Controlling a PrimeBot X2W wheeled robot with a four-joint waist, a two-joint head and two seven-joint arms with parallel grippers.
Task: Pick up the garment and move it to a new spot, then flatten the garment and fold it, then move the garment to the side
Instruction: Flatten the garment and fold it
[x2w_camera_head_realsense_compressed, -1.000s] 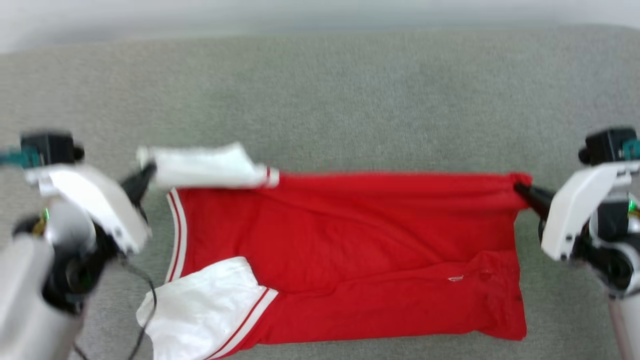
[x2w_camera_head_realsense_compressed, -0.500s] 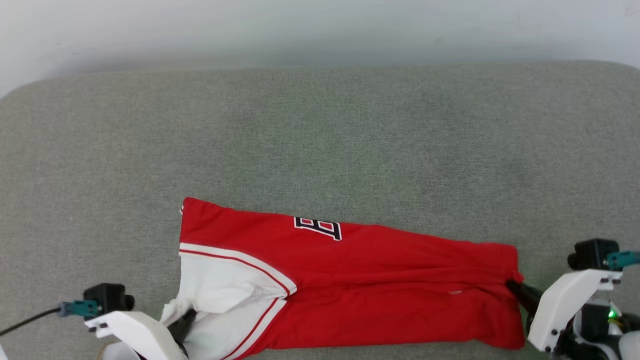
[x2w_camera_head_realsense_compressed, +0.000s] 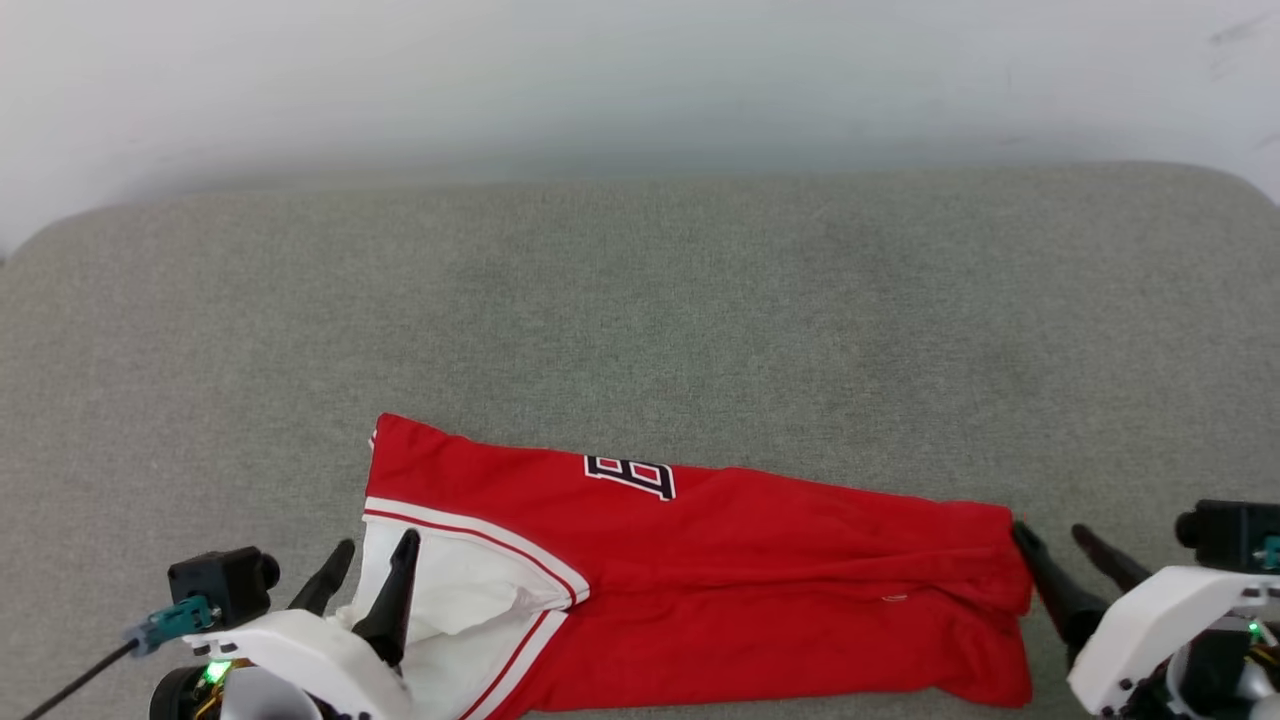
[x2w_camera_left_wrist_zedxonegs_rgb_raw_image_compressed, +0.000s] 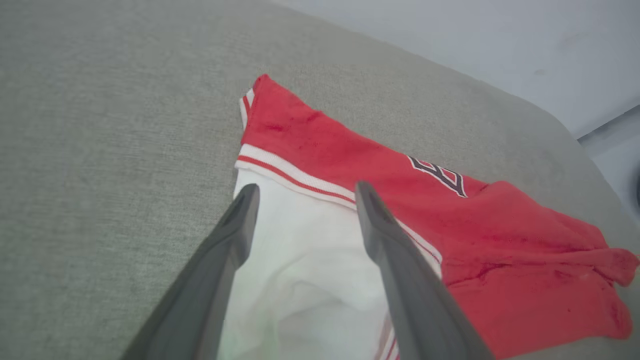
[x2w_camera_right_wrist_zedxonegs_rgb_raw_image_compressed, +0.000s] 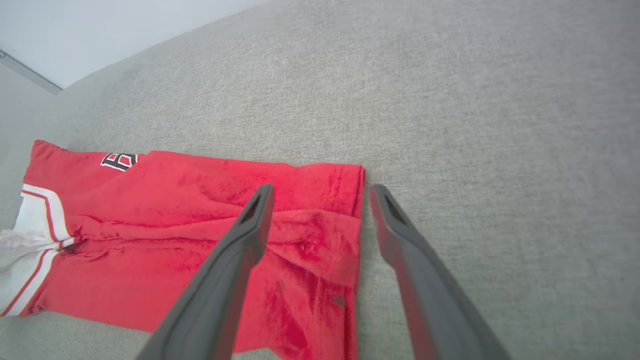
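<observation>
The garment (x2w_camera_head_realsense_compressed: 700, 590) lies folded lengthwise on the grey cushion (x2w_camera_head_realsense_compressed: 640, 300), left gripper (x2w_camera_head_realsense_compressed: 376, 542) with fingers apart above its white sleeve (x2w_camera_head_realsense_compressed: 450, 590), right gripper (x2w_camera_head_realsense_compressed: 1049, 530) with fingers apart straddling its hem edge; advise smoothing the central ridge and tucking the sleeve before the next fold.

Open grey cushion (x2w_camera_head_realsense_compressed: 640, 300) on three sides, with the only obstacle low along its near edge.
The folded red garment (x2w_camera_head_realsense_compressed: 720, 560) lies flat along the middle of the near edge. The far half and both far corners are free fabric, and a pale wall (x2w_camera_head_realsense_compressed: 640, 80) closes off the far edge. The left gripper (x2w_camera_head_realsense_compressed: 375, 555), fingers spread, crowds the near-left corner over the white sleeve. The right gripper (x2w_camera_head_realsense_compressed: 1048, 535), fingers spread, stands at the garment's right end.
</observation>
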